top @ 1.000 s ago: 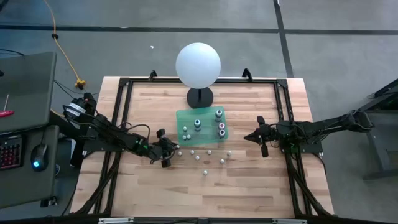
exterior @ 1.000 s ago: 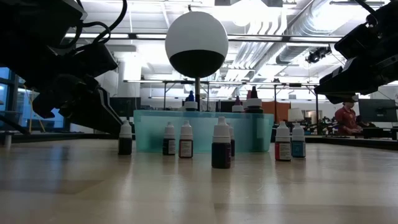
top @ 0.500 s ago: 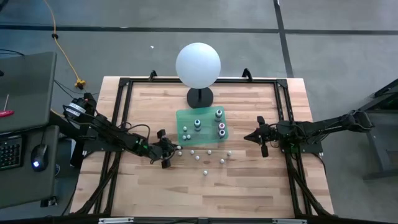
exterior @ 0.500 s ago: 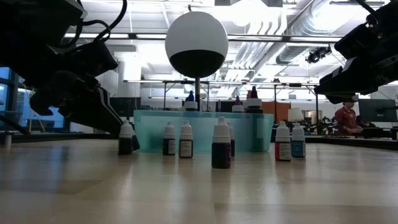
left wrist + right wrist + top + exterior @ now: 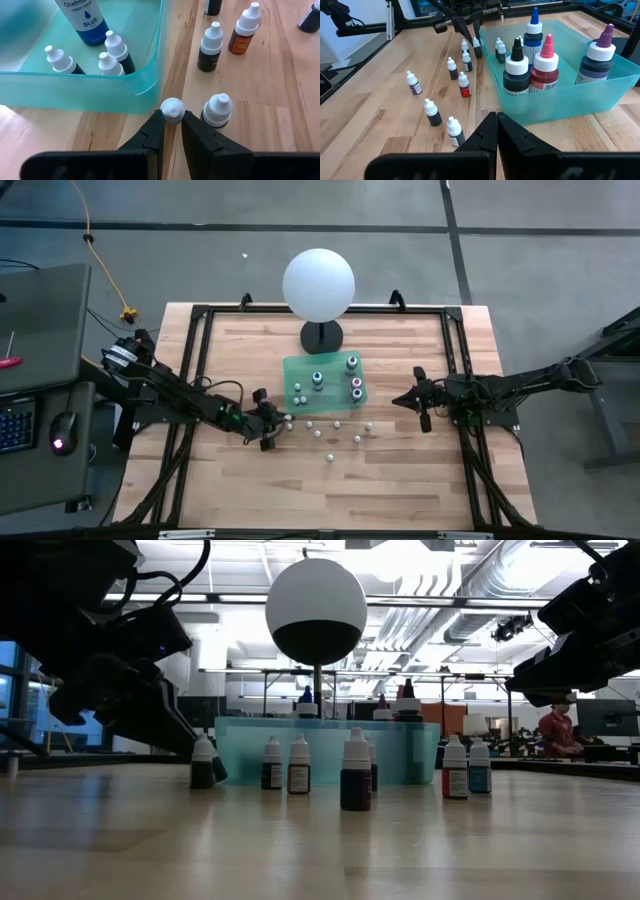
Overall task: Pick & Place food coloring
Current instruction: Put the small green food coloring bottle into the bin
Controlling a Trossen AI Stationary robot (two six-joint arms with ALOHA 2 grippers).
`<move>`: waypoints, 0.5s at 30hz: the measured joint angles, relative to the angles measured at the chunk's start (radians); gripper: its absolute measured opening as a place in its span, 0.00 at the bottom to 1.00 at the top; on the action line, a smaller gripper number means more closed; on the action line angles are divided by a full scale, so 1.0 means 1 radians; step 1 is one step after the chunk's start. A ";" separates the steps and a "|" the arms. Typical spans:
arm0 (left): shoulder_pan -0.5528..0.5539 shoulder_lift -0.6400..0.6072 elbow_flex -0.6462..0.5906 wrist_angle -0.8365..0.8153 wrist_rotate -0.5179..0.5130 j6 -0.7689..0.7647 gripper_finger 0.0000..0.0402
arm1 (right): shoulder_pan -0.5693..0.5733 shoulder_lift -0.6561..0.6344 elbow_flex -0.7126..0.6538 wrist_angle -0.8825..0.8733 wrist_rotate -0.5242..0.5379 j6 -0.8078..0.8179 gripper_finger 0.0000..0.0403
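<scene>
Several tiny food coloring bottles (image 5: 330, 432) with white caps stand loose on the wooden table, near a teal bin (image 5: 300, 363). The bin holds larger bottles (image 5: 535, 60) and a few tiny ones (image 5: 112, 52). My left gripper (image 5: 275, 423) is shut on the leftmost loose bottle (image 5: 203, 762), close to the bin's near left corner. A second tiny bottle (image 5: 217, 109) stands right beside it. My right gripper (image 5: 400, 400) hovers shut, right of the bin, with nothing in it. My left gripper pinches the tiny bottle's white cap (image 5: 171, 109) between its two fingertips (image 5: 156, 125). The fingers come slanting down from the table's left side. The bottle is tilted, its base swung out to the right in the low view.
A big white sphere (image 5: 318, 283) on a black stand (image 5: 321, 335) rises behind the bin. A black frame (image 5: 200, 340) runs around the table top. Bare wood lies toward the table's near edge (image 5: 330, 500). A person (image 5: 556, 730) shows far off in the room.
In the low view the dark base of the bottle in my left gripper has come out on the right side of the tiny bottle standing in front of it, down near the table. The held bottle has tilted.
</scene>
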 joint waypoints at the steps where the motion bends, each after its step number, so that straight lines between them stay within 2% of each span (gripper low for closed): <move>1: 0.000 0.000 0.002 -0.006 0.003 0.000 0.11 | 0.000 0.000 0.000 0.000 0.000 0.000 0.00; 8: 0.000 0.002 0.022 -0.079 0.039 -0.008 0.10 | 0.000 0.000 0.000 0.000 0.000 0.000 0.00; 15: 0.000 0.002 0.021 -0.075 0.040 -0.008 0.01 | 0.000 0.000 0.000 0.000 0.000 0.000 0.00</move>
